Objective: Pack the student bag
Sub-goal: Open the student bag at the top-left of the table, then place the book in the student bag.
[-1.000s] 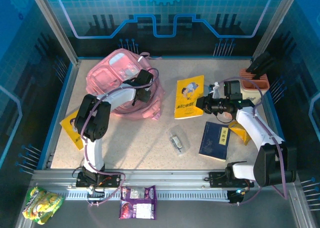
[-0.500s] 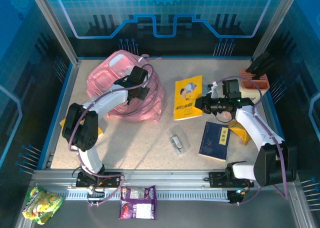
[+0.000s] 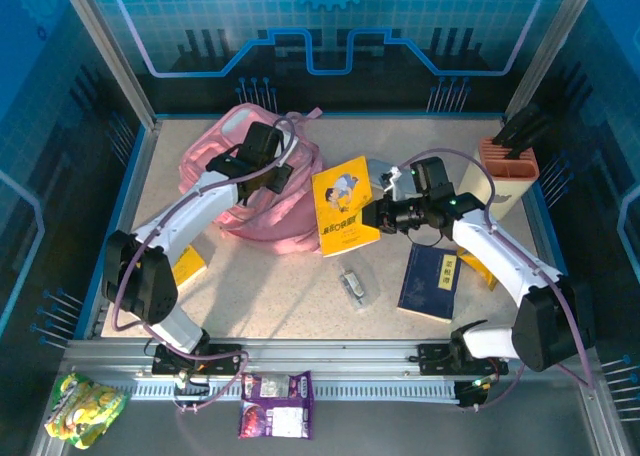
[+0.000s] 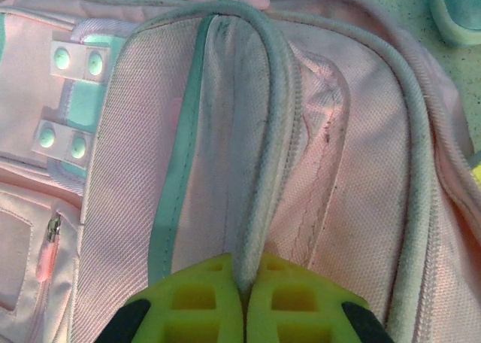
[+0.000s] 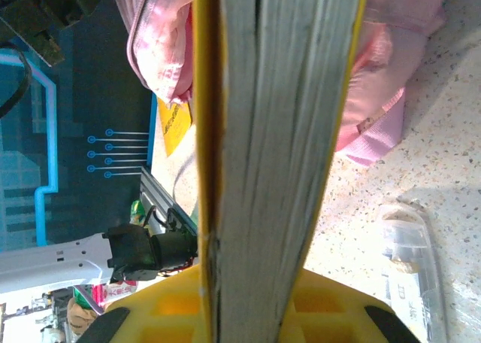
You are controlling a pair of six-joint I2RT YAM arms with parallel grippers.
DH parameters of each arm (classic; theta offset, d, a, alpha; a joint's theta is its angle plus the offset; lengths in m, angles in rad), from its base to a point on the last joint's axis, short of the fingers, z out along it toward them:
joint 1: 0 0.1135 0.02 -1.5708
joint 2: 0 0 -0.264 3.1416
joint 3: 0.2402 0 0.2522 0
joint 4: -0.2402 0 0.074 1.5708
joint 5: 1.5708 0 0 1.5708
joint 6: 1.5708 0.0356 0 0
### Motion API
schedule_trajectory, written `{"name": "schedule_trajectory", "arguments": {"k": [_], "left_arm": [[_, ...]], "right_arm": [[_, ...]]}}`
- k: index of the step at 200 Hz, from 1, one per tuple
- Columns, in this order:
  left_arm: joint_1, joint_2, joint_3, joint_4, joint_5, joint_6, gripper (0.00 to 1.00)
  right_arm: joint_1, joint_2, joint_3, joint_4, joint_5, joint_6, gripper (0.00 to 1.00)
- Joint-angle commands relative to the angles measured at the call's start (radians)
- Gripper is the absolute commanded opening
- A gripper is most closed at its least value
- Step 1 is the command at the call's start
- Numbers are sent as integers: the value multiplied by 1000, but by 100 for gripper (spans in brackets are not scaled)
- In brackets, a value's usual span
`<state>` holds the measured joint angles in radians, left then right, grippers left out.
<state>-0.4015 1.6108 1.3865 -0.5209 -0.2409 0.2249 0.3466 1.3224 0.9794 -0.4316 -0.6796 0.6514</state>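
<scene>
- Speckled beige table (image 3: 270,276), top view: the left gripper (image 3: 268,171) holds the pink student bag (image 3: 285,221) by its grey piped edge, well above the table. The right gripper (image 3: 368,216) holds a yellow book (image 3: 345,208) beside the bag.
- Left wrist: fingers (image 4: 203,302) pressed together, pinching the bag's grey piped edge, which runs ahead of them.
- Right wrist: fingers (image 5: 331,309) clamp the book's page edge; the bag lies beyond.

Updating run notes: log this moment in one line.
left gripper: shut on student bag | right gripper: shut on yellow book
</scene>
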Motion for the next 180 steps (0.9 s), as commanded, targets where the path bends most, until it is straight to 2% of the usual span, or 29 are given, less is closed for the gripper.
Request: {"name": "schedule_trajectory", "arguments": {"k": [1, 30, 60, 85, 116, 171, 180], "left_arm": [[14, -64, 91, 61, 25, 49, 0], [36, -62, 142, 48, 40, 71, 0], [48, -61, 179, 27, 71, 85, 0], [50, -68, 181, 28, 116, 85, 0], [50, -78, 149, 55, 221, 103, 0], [52, -101, 131, 41, 285, 93, 0], [53, -101, 137, 32, 292, 95, 0]], "right_arm": [[8, -19, -9, 12, 23, -2, 0], [16, -11, -49, -3, 20, -10, 0], [18, -65, -49, -98, 122, -45, 0], [22, -90, -63, -36, 117, -18, 0], [92, 40, -19, 163, -12, 36, 0], [153, 348, 66, 667, -83, 185, 0], [152, 395, 103, 682, -73, 180, 0]]}}
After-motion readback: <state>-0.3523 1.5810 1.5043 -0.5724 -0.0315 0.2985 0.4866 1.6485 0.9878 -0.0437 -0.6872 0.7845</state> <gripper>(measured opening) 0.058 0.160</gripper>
